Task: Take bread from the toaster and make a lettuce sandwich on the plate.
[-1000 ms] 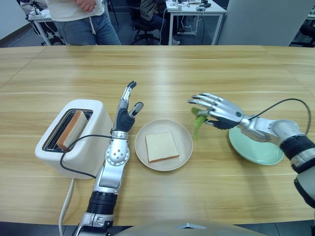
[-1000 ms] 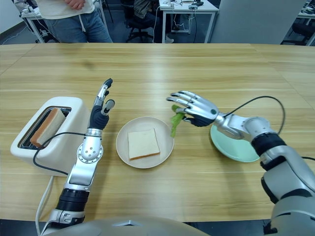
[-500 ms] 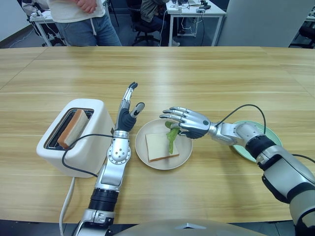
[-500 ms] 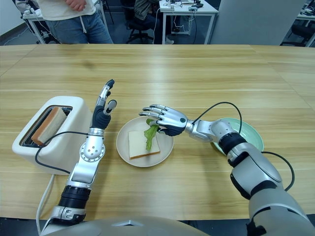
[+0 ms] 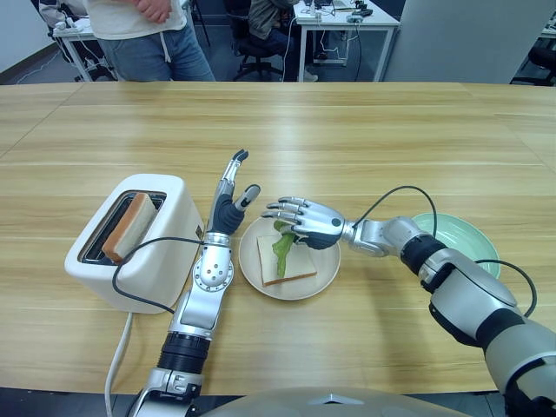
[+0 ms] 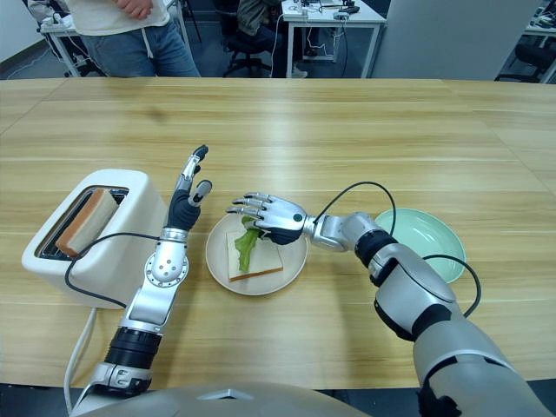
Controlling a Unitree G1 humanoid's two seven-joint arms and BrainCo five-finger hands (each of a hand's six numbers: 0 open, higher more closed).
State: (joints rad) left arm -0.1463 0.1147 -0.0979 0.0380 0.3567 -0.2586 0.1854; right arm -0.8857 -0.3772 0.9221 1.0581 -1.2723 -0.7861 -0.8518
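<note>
1. Your right hand [image 5: 306, 226], fingers mostly spread, grips a limp green lettuce leaf [image 5: 282, 250] over the square bread slice [image 5: 301, 266] on the round plate [image 5: 249, 271].
2. Your left hand [image 5: 228, 203] stands open-fingered beside the boxy white toaster [image 5: 167, 213].

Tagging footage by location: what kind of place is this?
Likely an office or lab, not a kitchen: cluttered white desks and a black office chair stand behind the pale wooden table.
</note>
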